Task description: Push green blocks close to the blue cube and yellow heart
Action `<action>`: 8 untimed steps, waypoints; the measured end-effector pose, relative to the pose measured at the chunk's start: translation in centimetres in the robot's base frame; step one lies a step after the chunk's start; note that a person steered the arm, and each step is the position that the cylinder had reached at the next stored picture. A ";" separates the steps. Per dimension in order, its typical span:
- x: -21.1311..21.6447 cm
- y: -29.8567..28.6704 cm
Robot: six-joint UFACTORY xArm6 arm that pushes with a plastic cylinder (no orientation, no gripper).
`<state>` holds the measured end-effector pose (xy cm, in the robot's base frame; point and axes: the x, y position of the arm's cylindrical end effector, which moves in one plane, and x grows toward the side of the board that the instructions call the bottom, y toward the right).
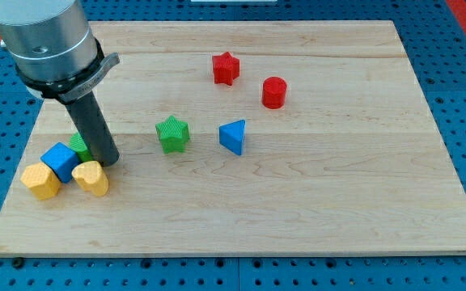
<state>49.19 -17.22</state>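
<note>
The blue cube [60,160] sits at the view's lower left, with the yellow heart [92,178] just right of it and a yellow block [40,181] at its lower left. A green block [78,145] peeks out behind the rod, touching the blue cube; its shape is mostly hidden. My tip [108,160] rests right beside this green block, just above the yellow heart. A green star [172,133] lies apart, further toward the view's right, near the board's middle.
A blue triangular block [233,136] lies right of the green star. A red star [226,68] and a red cylinder [274,92] sit toward the view's top middle. The wooden board [338,202] has its left edge close to the cluster.
</note>
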 end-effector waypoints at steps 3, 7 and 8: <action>-5.1 3.6; -3.3 10.8; -3.1 7.3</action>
<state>46.10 -9.96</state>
